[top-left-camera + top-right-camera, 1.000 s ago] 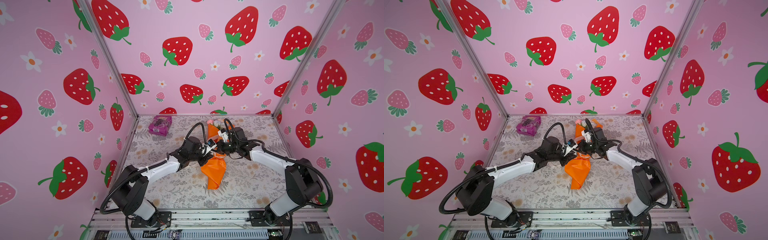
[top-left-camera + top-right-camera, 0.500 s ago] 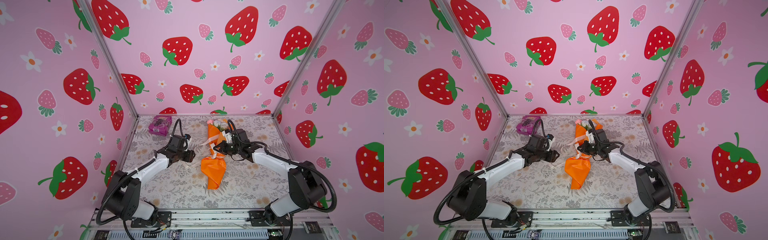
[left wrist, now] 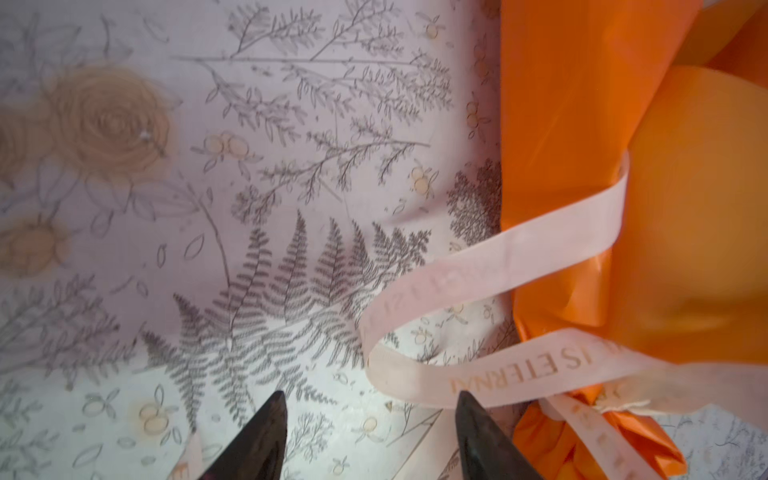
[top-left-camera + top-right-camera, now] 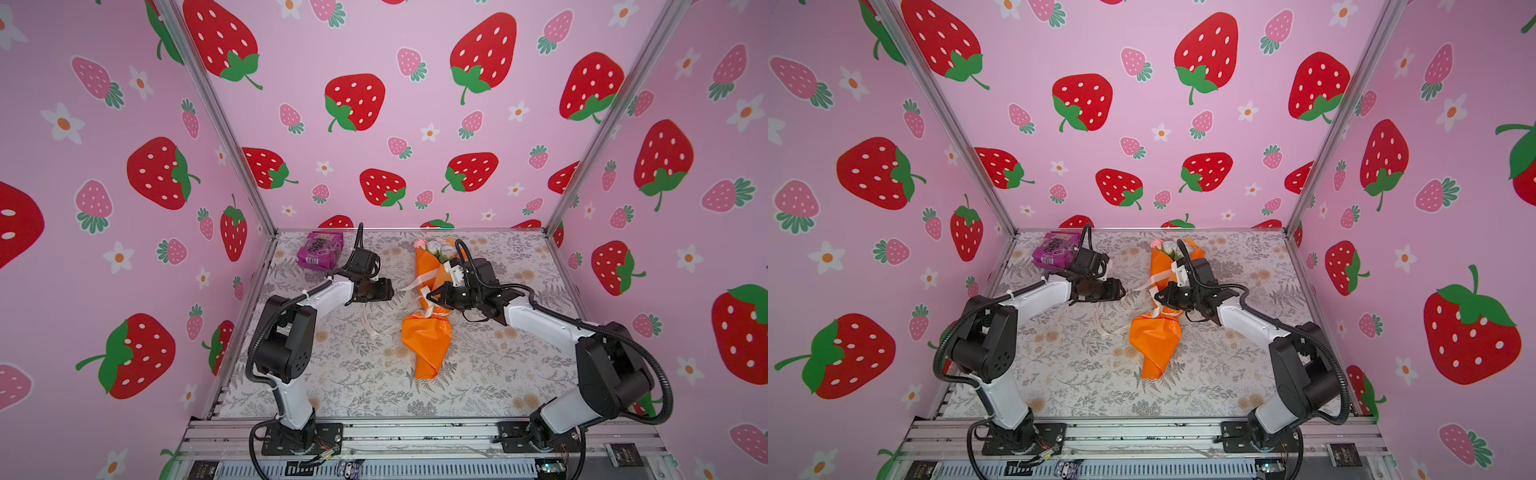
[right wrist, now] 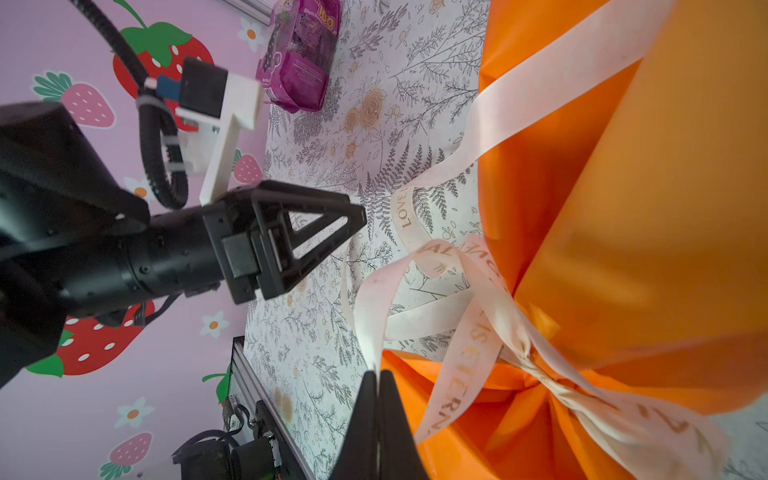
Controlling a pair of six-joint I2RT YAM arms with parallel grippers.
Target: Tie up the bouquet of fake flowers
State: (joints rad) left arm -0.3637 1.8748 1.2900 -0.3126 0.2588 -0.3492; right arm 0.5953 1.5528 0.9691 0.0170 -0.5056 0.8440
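Bouquet stems hidden inside orange wrapping paper [image 4: 426,336]; ribbon [image 5: 372,320] end out of sight between right fingers [image 5: 363,419].

Bouquet of fake flowers [image 4: 426,336] lies flat, orange wrap cinched midway, heads at far end

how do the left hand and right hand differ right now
The left hand is open and empty; the right hand is shut on the ribbon. The left hand stands clear of the bouquet; the right hand is right at its tied waist. Both are black and point toward each other.
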